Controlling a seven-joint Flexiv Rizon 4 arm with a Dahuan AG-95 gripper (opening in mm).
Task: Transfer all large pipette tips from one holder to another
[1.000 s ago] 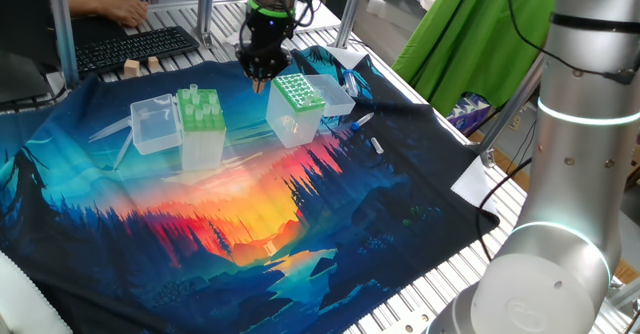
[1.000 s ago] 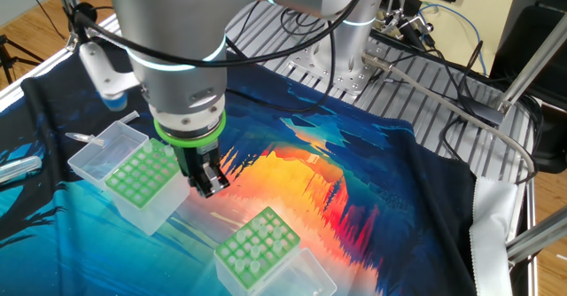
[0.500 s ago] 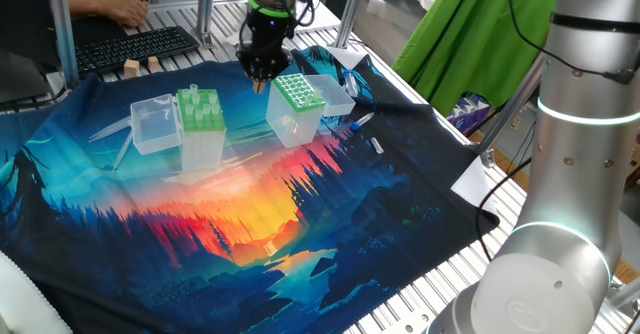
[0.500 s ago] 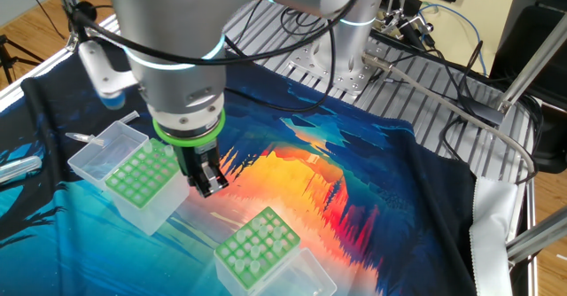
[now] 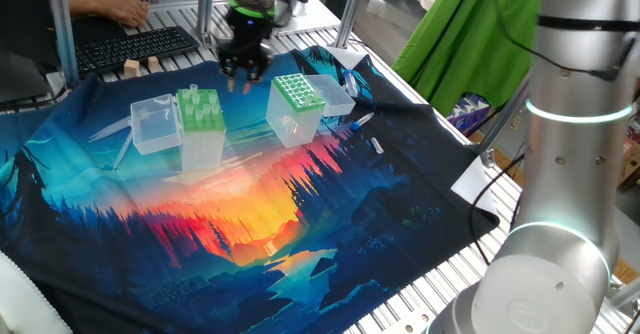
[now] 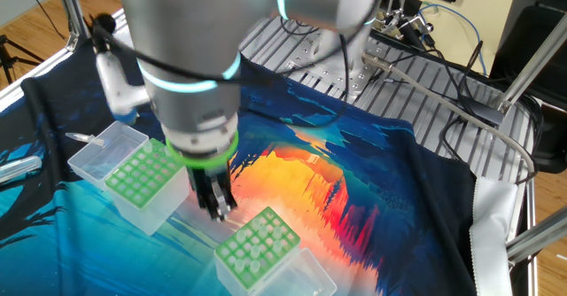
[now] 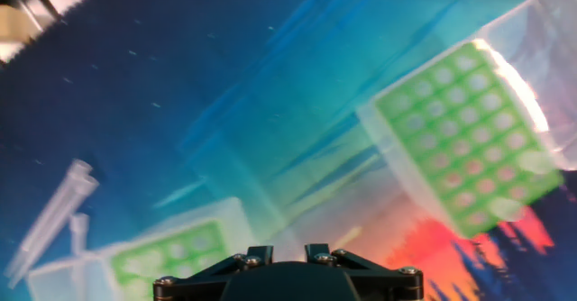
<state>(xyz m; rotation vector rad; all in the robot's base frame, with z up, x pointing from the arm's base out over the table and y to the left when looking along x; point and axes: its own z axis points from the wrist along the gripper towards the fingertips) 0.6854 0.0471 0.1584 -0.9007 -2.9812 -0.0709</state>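
1. One robot arm is reaching down over a worktop [image 5: 560,274] covered by a cloth [image 5: 250,224] printed with a blue and orange forest sunset
2. Its gripper [image 5: 243,74] is pointing straight down and hanging above the gap between two translucent plastic boxes; it is blurred, and the jaws are slightly apart
3. Nothing can be seen between the jaws
4. One box, the holder with the plain light-green top [image 5: 199,111], is standing upright with its clear lid [image 5: 153,124] lying open beside it
5. A few large pipette tips [image 5: 196,95] are poking up from that top; their exact number is too blurred to count
6. The second box, the holder with the dotted darker green top [image 5: 297,91], is standing just to the other side of the gripper, its own lid also open
7. In the hand view, two or three loose clear tips [image 7: 56,213] are lying on the cloth near the light-green holder
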